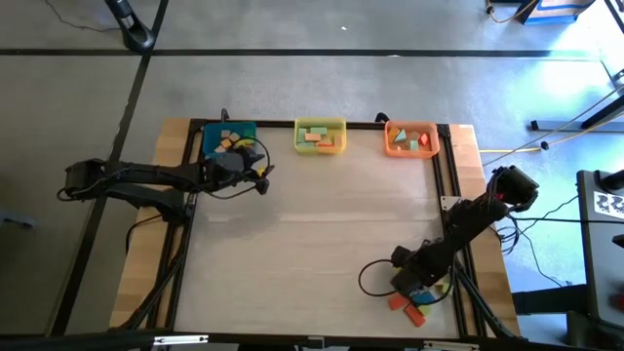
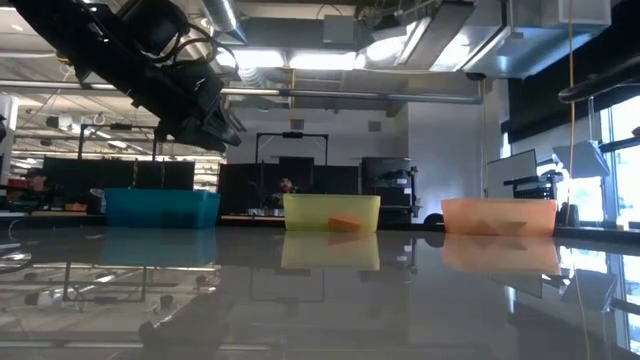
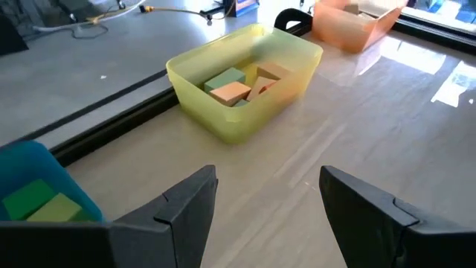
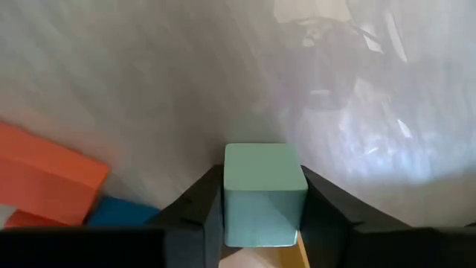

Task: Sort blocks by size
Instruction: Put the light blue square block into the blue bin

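Clamped between my right gripper's (image 4: 262, 205) fingers: one pale teal cube (image 4: 263, 192), near the table's (image 1: 322, 234) right front corner beside orange (image 4: 46, 177) and blue (image 4: 119, 212) blocks. Bins along the far edge: blue bin (image 1: 229, 136), yellow bin (image 3: 242, 82), orange bin (image 1: 410, 138), each holding blocks. My left gripper (image 3: 262, 205) hangs open and empty beside the blue bin, bare tabletop between the arms.

I see a glossy table top (image 2: 330, 300) at lower frame in the low view, mirroring three translucent plastic bins: blue bin (image 2: 160, 208), yellow bin (image 3: 242, 85), orange bin (image 2: 498, 215). The teal cube (image 4: 264, 192) looks matt, possibly painted wood. In the high view pale wood (image 1: 146, 253) borders the table's left edge beside dark, seemingly metal rails.
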